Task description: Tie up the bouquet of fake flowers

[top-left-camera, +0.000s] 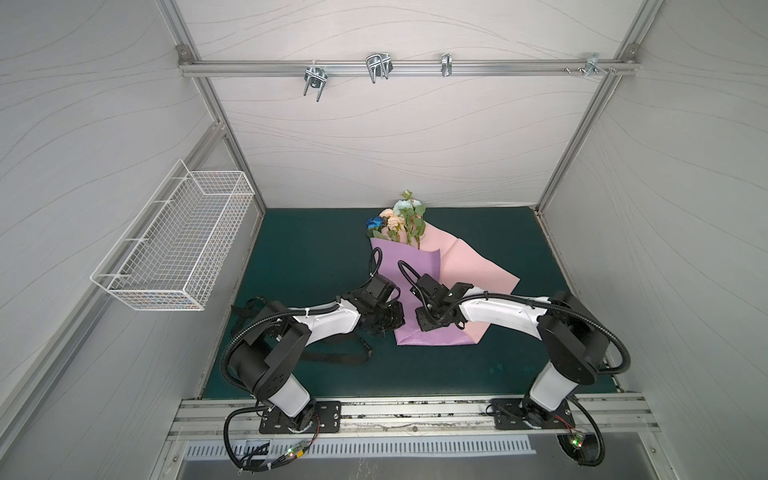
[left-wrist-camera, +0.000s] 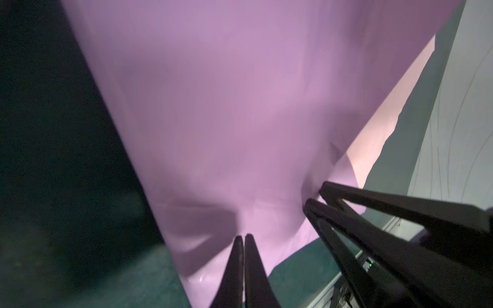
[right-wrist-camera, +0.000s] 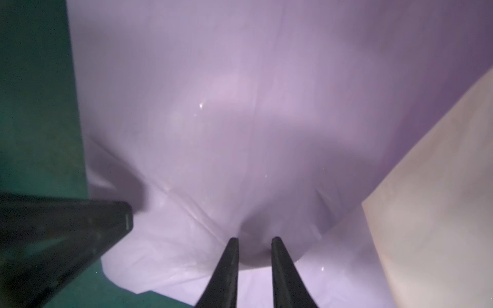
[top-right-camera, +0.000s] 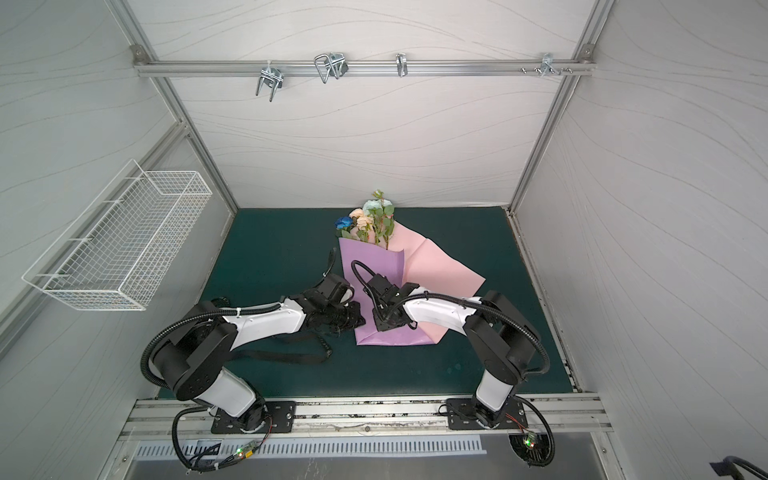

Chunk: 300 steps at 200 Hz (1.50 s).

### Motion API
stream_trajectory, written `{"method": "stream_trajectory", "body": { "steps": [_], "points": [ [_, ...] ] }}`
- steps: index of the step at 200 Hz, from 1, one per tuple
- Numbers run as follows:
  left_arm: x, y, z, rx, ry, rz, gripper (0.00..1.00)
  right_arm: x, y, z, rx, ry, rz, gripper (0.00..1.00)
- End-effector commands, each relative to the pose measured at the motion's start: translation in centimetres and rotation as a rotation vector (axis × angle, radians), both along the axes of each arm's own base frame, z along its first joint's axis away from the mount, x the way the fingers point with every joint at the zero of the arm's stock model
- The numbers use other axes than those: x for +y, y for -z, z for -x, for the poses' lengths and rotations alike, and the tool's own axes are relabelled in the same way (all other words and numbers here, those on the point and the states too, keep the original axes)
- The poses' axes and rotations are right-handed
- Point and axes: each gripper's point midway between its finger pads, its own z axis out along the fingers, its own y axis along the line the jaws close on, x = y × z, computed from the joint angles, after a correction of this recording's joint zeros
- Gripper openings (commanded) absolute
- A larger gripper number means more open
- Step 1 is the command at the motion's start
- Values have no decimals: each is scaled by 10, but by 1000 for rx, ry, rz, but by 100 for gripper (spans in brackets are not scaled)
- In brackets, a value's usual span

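Bouquet of fake flowers (top-left-camera: 400, 218): far edge of the surface (top-left-camera: 309, 257), rolled in lilac paper (top-left-camera: 409, 276). Left end effector: pinching the paper's neck. Right end effector: part open just beside it. Hold your squeeze firm.

There are two robot arms, the left arm (top-left-camera: 328, 322) and the right arm (top-left-camera: 498, 316). Each carries one gripper: the left gripper (left-wrist-camera: 243, 237) and the right gripper (right-wrist-camera: 254, 240). There is one bouquet of fake flowers (top-left-camera: 401, 220), with one deep blue rose (top-left-camera: 374, 223) and one pale blue rose (top-left-camera: 405, 205); the peach roses I cannot count surely. There is also one paper sheet (top-left-camera: 388, 270), one black ribbon (top-left-camera: 328, 356), one wire basket (top-left-camera: 174, 249), one green mat (top-left-camera: 307, 257), and four metal hooks (top-left-camera: 313, 79) on one rail (top-left-camera: 498, 66).
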Motion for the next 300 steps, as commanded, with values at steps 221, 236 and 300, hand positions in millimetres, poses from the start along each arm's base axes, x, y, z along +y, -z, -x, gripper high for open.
{"method": "stream_trajectory", "body": {
  "steps": [221, 236, 300],
  "points": [
    [-55, -28, -23, -119, 194, 45, 9, -101, -55, 56, 142, 448, -354, 56],
    [-59, -21, -33, -126, 177, 31, 8, -96, -51, 61, 182, 467, -404, 58],
    [-85, -3, -48, -88, 207, 71, 8, -85, 3, 66, 259, 568, -537, 65]
  ]
}}
